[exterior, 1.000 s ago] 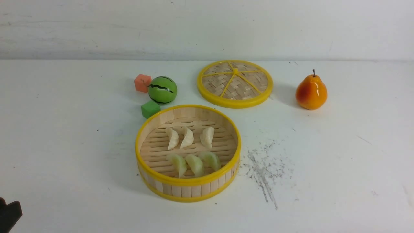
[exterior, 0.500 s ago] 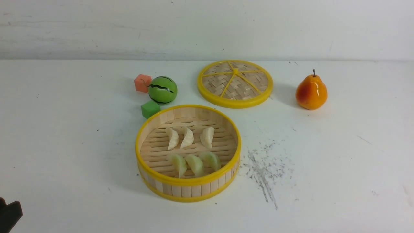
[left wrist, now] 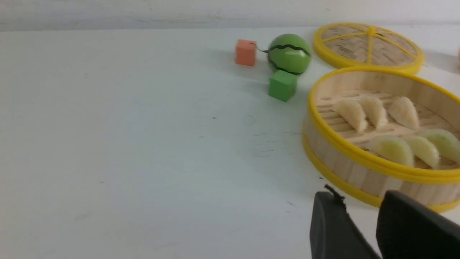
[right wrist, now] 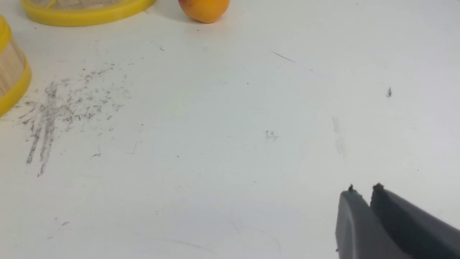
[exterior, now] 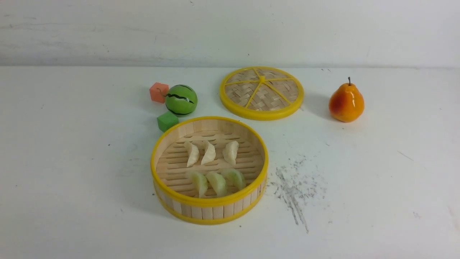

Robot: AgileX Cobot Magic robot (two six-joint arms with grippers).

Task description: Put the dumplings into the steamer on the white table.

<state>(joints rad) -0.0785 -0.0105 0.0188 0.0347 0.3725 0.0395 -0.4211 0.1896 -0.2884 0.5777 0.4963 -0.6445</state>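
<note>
All six dumplings (exterior: 212, 165) lie inside the steamer (exterior: 209, 208), which stands upright near the middle of the white desk (exterior: 72, 162); three cream ones (exterior: 209, 153) sit in a row toward the far side, three pale green ones (exterior: 217, 181) in a row toward the near side; my left hand (left wrist: 359, 201) hangs over bare desk well away from the steamer, toward the near left, its two fingers parted by a narrow gap with nothing between them; my right hand (right wrist: 363, 190) hangs over bare desk well to the right of the grey scratch marks (exterior: 293, 187), its fingertips only a slit apart and holding nothing; the woven lid (exterior: 261, 92) lies flat behind the steamer, a pear (exterior: 346, 101) to its right; a toy watermelon (exterior: 181, 100), orange cube (exterior: 159, 92) and green cube (exterior: 167, 121) cluster behind the steamer's left side.
</note>
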